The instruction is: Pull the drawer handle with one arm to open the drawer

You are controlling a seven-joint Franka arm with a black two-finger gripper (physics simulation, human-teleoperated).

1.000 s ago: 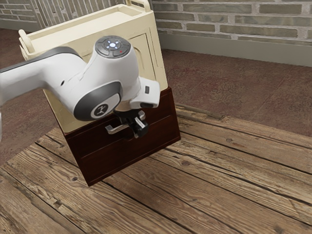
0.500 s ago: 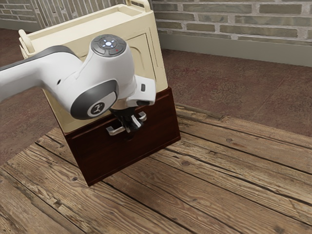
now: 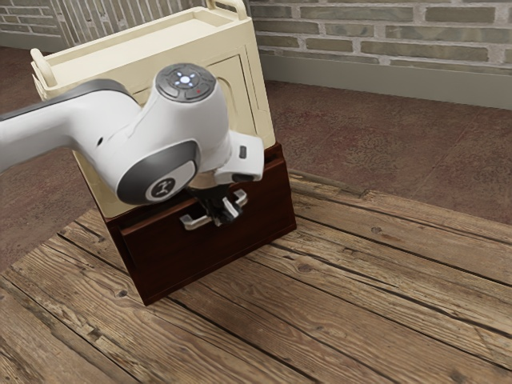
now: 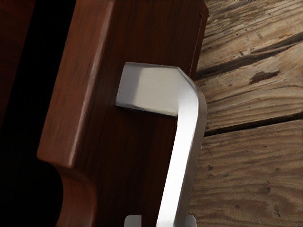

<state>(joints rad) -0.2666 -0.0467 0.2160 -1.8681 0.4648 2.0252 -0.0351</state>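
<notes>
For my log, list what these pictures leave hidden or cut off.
Inside of the drawer: wrist view, lost in darkness.
Middle of the handle: exterior view, behind the gripper.
Rest of the handle: wrist view, cut off by the lower edge.
Base of the arm: exterior view, cut off by its left edge.

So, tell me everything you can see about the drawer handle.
The handle is a smooth, silvery bar that looks like metal, with flat faces and bevelled corners. A short leg at each end joins it to the dark reddish-brown drawer front, and the bar stands off from that front, running across its upper part. The gripper is at its middle, hiding that part; whether it is clamped there, I can't tell. The drawer it belongs to is partly open.
</notes>
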